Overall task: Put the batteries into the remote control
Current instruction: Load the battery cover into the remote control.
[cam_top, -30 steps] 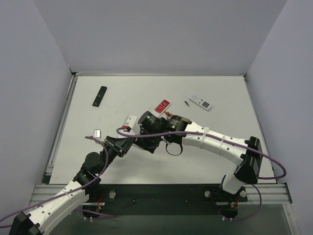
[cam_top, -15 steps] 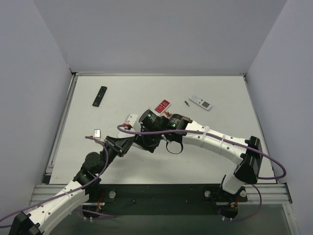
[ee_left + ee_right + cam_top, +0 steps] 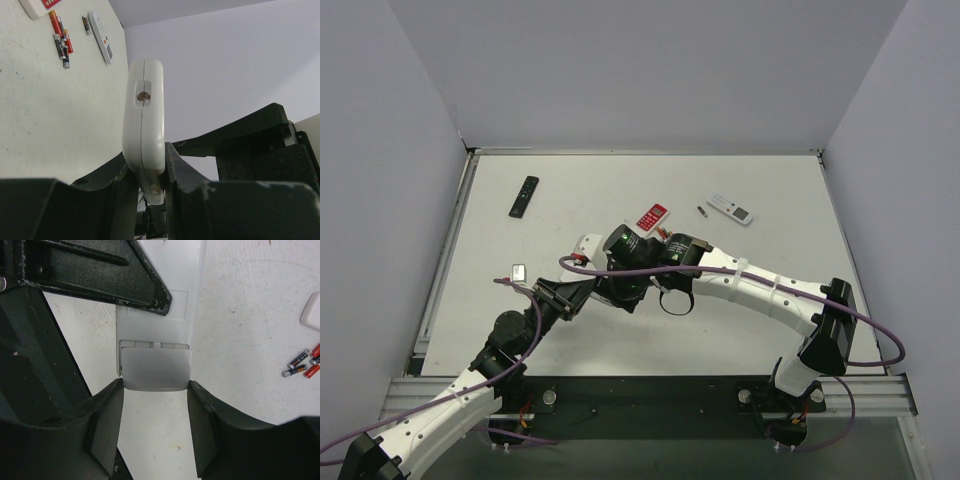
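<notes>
My left pincer (image 3: 150, 172) is pressed together on the remote (image 3: 144, 115). It clamps the remote edge-on across its thin section near one end, and the body appears lifted off the table (image 3: 45, 115). My right pincer (image 3: 155, 390) is half spread and straddles the opposite end. Its pads appear to bear on both side edges of the cover (image 3: 156, 367), which I read as a pinch on the cover. In my judgement the remote is a light, stiff, hollow plastic shell with smooth, slippery faces. The cover is thin, and its latch tabs are probably the fragile part. Hold the body by its faces near the end, as the left pincer does. Take the cover by its side edges only and draw it along the remote's length, without prying. The batteries (image 3: 300, 366) lie loose on the table to the right of my right pincer, well apart from it. They look small, hard and apt to roll, so each is best taken across its middle. A red-and-white remote (image 3: 37, 4) lies just beside the batteries, and a second white remote (image 3: 101, 36) lies near them on the other side. Bare table beneath the right pincer leaves room to draw back along its own axis. Sideways room is small, because the left pincer's fingers sit close ahead.
</notes>
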Tool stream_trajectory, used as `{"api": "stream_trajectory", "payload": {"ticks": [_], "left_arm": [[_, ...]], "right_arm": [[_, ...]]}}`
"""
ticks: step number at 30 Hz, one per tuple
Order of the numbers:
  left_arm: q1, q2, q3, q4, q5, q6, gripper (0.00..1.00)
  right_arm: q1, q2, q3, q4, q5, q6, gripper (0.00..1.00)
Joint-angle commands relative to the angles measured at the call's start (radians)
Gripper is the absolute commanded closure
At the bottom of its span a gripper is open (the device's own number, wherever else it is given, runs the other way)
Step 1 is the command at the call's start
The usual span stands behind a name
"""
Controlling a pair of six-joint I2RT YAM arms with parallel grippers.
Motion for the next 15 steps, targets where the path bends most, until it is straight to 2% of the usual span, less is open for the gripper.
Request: {"api": "stream_trajectory", "payload": {"ticks": [1, 15], "left_arm": [[0.0, -0.016, -0.15, 0.044, -0.027, 0.018, 1.0], [0.0, -0.051, -0.146, 0.001, -0.028, 0.03, 1.0]], "right_arm": [[0.024, 0.007, 0.032, -0.017, -0.02, 0.009, 0.89], [0.024, 0.019, 0.039, -0.031, 0.048, 0.02, 0.89]]}}
